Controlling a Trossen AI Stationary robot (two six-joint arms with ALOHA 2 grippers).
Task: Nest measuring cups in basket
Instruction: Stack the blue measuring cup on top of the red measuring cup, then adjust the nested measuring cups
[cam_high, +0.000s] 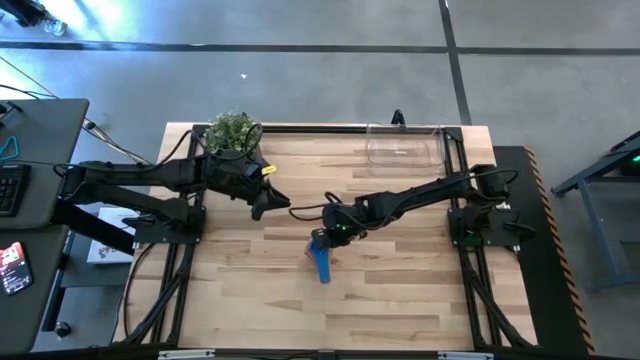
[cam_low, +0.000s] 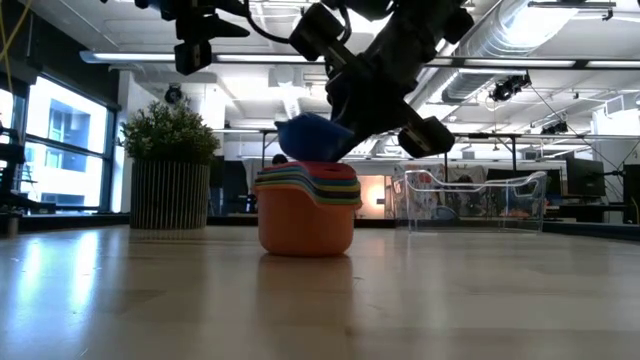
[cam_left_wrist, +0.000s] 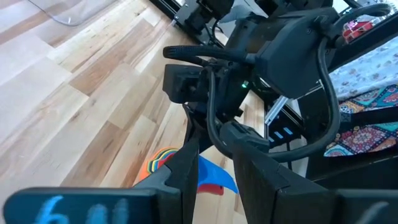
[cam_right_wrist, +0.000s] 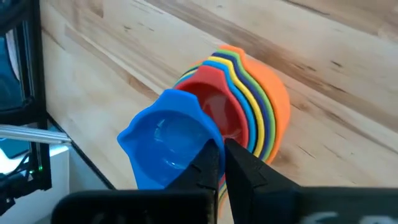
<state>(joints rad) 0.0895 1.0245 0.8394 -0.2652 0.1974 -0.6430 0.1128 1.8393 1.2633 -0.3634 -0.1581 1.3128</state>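
Only wristward: blue cup (cam_right_wrist: 168, 146) tilted, pinched.

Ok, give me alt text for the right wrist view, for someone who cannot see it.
The right gripper pinches the rim of a blue measuring cup, tilted over a nested stack of cups whose outermost is orange and innermost red. The stack stands on the wooden table.

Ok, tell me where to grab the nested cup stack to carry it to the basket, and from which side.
Take the stack of measuring cups by the orange outer cup, closing across its walls from above; it stands upright on the table and carries the rest. First the right gripper, shut on the blue cup tilted atop the stack, should seat it. The basket sits at the table's far edge.
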